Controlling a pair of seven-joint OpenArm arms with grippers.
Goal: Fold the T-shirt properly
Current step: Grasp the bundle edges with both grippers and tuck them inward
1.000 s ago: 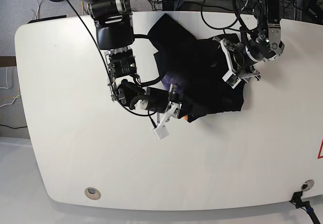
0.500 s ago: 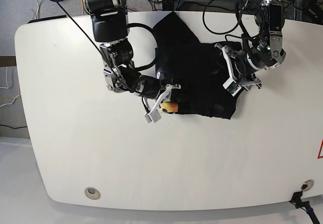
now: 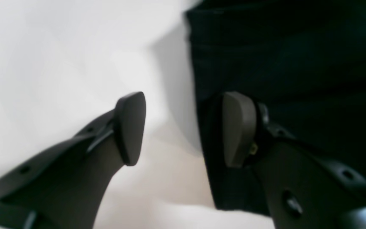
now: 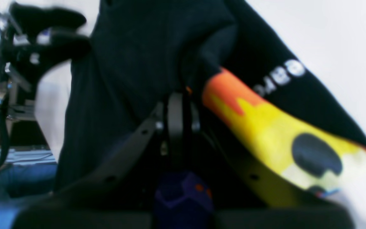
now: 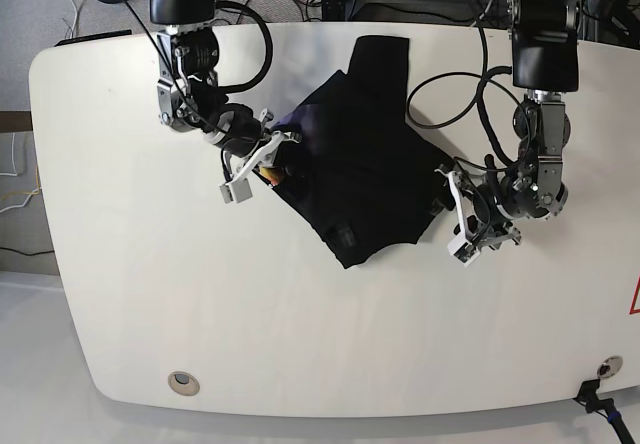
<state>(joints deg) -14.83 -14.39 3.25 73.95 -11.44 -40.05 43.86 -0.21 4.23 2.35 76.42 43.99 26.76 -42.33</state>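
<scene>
T-shirt [image 5: 362, 160]: black, crumpled, mid-desk toward the far edge, orange-yellow print showing
right gripper [image 5: 262, 159]: clamped on the T-shirt's edge
left gripper [image 5: 452, 217]: jaws apart, holding nothing, beside the opposite hem
desk [image 5: 130, 294]: white

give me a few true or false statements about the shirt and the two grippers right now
1. The right gripper is shut on the T-shirt. True: its jaws are pinched together on black cloth.
2. The left gripper is clamped on the shirt. False: its jaws stand apart at the shirt's edge, with nothing between them.
3. The T-shirt is folded into a neat rectangle. False: it lies bunched and irregular on the table.
4. An orange and yellow print shows beside the right gripper. True.
5. The shirt hangs over the table's front edge. False: it lies on the far half of the tabletop.
</scene>
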